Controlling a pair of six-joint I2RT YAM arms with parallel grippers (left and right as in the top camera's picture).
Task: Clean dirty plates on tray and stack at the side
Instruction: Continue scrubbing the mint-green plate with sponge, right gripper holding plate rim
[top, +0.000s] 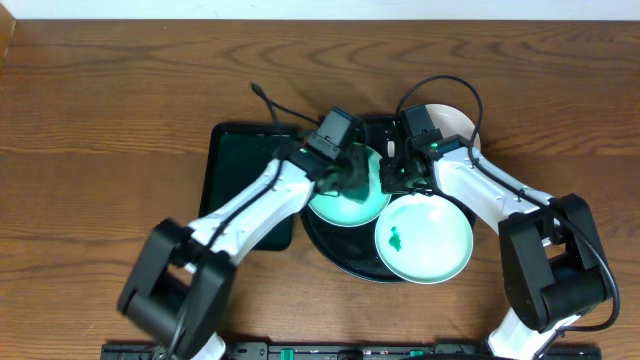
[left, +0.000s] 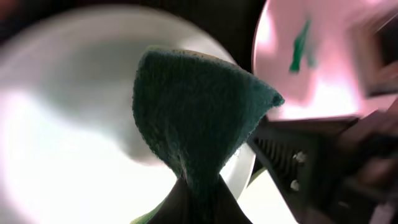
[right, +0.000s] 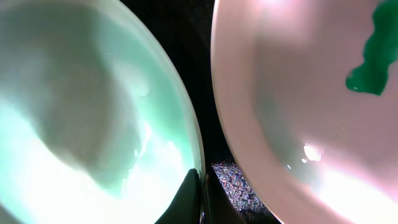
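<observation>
Overhead: the black tray sits mid-worktop, which is brown wood grain, with a green rectangular tray at its 9 o'clock. On the black tray lie a mint plate at 10 o'clock and a smeared plate at 5. A white plate pokes out at 1 o'clock.

Left wrist alone shows the left tool pinching a dark green scouring pad over the mint plate.

Right wrist alone shows the right tool pressed together on that plate's rim.

tray black | plate mint-green | smear dark green | sponge dark green
</observation>
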